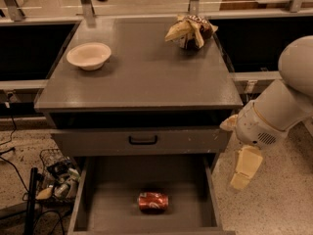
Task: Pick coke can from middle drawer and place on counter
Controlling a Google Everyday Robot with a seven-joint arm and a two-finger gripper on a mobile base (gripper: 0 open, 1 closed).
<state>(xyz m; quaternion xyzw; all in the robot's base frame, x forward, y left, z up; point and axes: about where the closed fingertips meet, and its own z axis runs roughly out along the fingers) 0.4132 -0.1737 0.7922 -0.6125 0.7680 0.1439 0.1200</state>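
Coke can (153, 201): on its side in middle drawer (115, 182); we judge it light, thin-walled, slick, roll-prone; grasp across the body. Gripper (243, 173) hangs right of drawer, outside it; it is spread wide.

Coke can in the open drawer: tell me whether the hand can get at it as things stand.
Probably yes. The coke can lies on its side in the pulled-out middle drawer with nothing over it; the hand hangs outside the drawer's right wall and must clear it.
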